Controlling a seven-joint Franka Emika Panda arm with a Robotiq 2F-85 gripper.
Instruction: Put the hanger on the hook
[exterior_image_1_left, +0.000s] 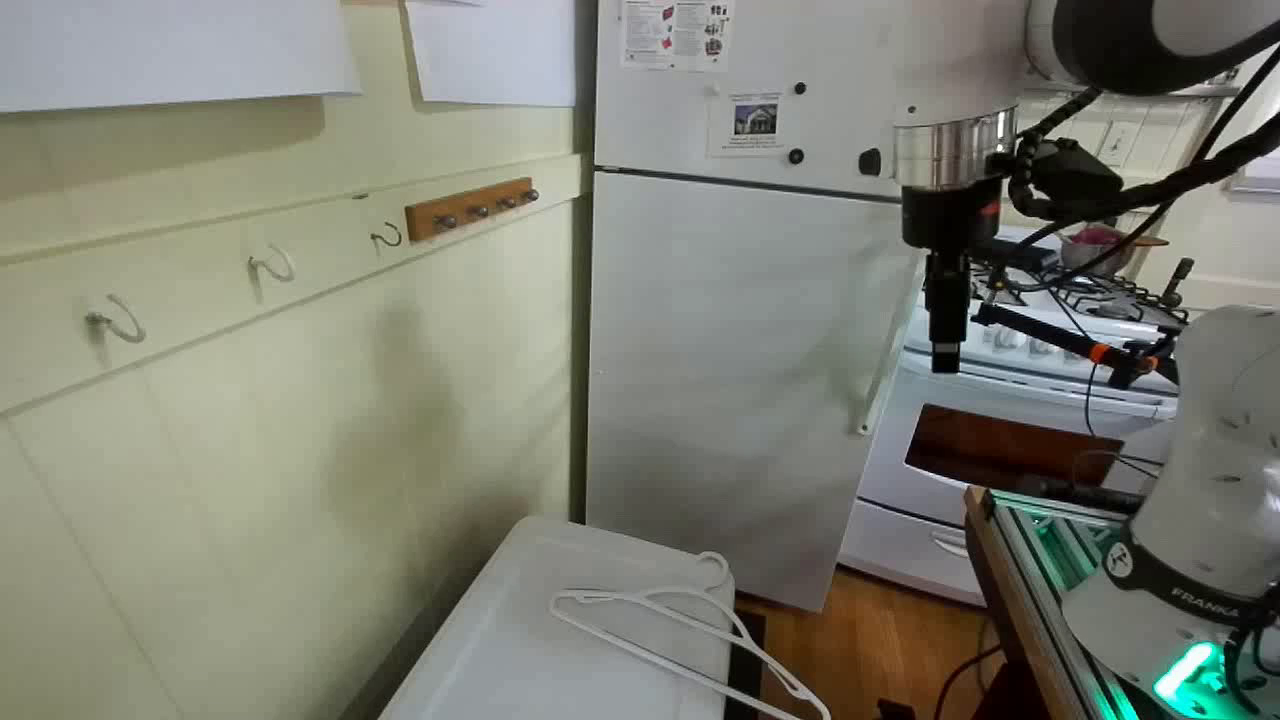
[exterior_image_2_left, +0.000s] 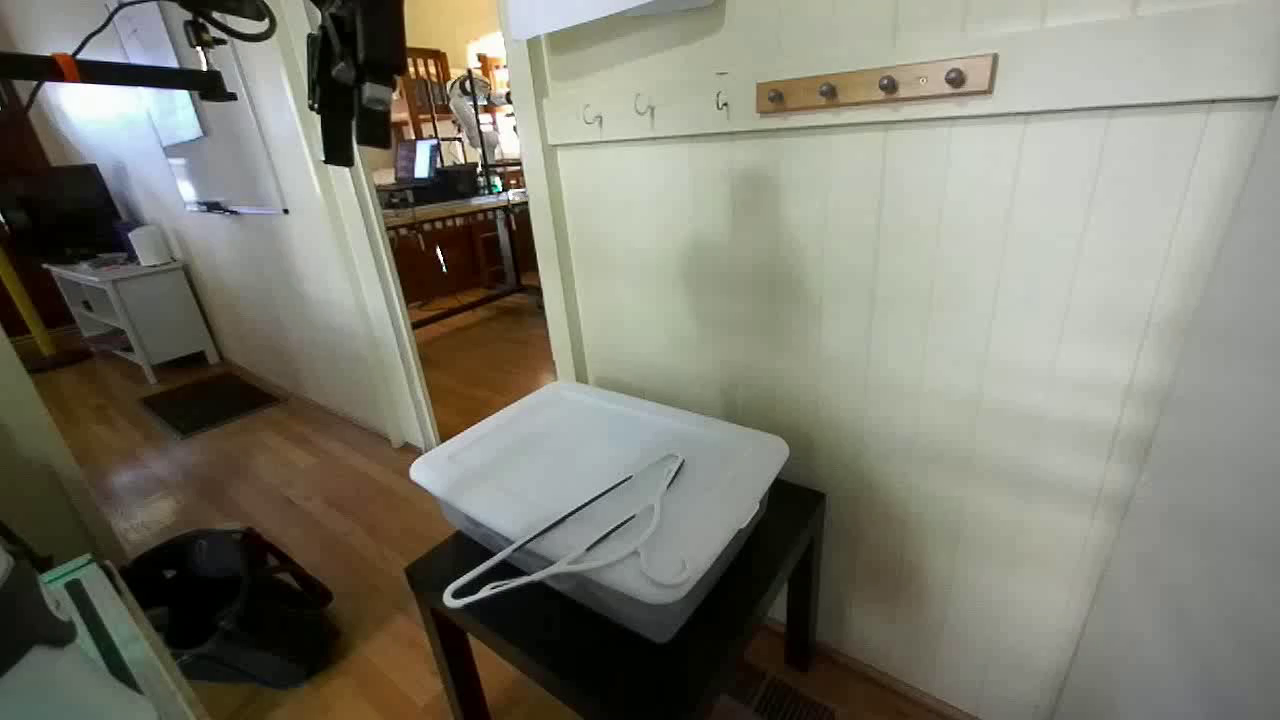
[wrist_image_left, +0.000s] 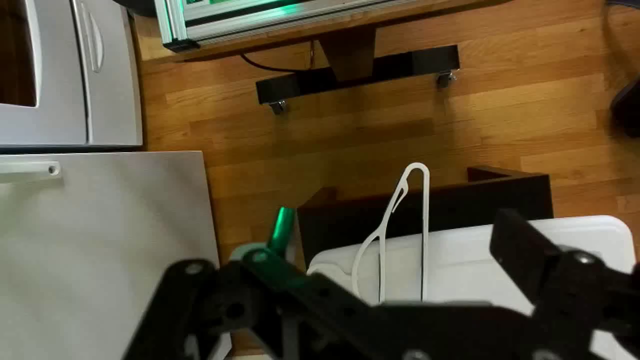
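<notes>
Partly, the pincer (wrist_image_left: 397, 235) hides the hanger (wrist_image_left: 383, 230) in the wrist view.

Soft shadows cast on wall (exterior_image_1_left: 250, 500) in both ext. views; floor (exterior_image_2_left: 300, 480) streaked w/ glare; gripper (wrist_image_left: 393, 231) blurred, o.o.f., in wrist view.

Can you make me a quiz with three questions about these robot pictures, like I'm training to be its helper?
1. Pick one: How many knobs stick out of the brown wooden strip?
A) two
B) four
C) six

2. True or false: The end effector is open and holds nothing.

3. Fill in the missing word: The white clothes hanger lies on top of a lidded plastic ____.

Key:
1. B
2. True
3. box
</notes>
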